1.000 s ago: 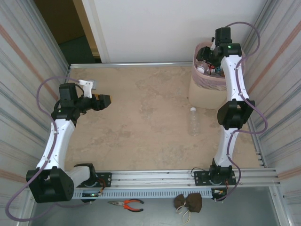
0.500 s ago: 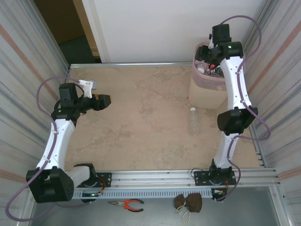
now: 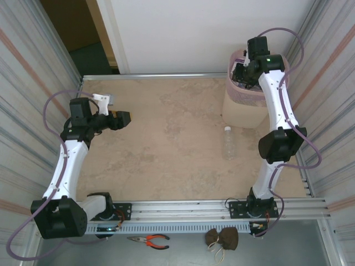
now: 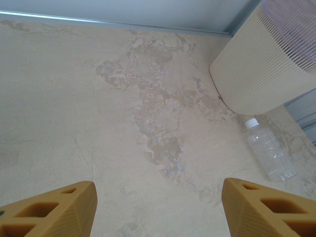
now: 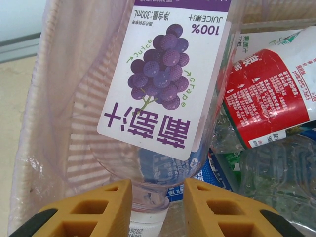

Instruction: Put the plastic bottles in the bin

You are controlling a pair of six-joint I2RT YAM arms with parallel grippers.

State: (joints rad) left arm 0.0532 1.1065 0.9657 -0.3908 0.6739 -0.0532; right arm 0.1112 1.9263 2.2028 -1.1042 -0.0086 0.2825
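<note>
Overhead, one bin (image 3: pixel 244 108) stands in the far right corner of the table (image 3: pixel 166 144). One clear bottle (image 3: pixel 228 143) lies on the table near the right edge, just in front of the bin, with bare surface all around it. The right gripper (image 3: pixel 242 72) hangs over the bin's mouth, its arm reaching up along the right edge and covering part of the rim. The left gripper (image 3: pixel 119 119) hovers near the left edge, spread and empty, well apart from the bottle. Off the table's near edge, beyond the rail, lie one pair of pliers (image 3: pixel 148 240) and one brown pouch (image 3: pixel 222 238).

From the left wrist, two orange fingers (image 4: pixel 54 212) stand wide apart with nothing between them. Across open table lie the clear bottle (image 4: pixel 266 155), white cap toward the bin, and the bin's ribbed beige wall (image 4: pixel 256 69) just beyond it.

From the right wrist, the right gripper (image 5: pixel 158 200) is part open over the neck of one grape juice bottle (image 5: pixel 163 98), which rests inside the bin against its pink mesh wall (image 5: pixel 49 128). Beside it in the bin lie a red-labelled bottle (image 5: pixel 269 89) and some crumpled clear bottles (image 5: pixel 266 182) heaped together. Their number I cannot tell.
</note>
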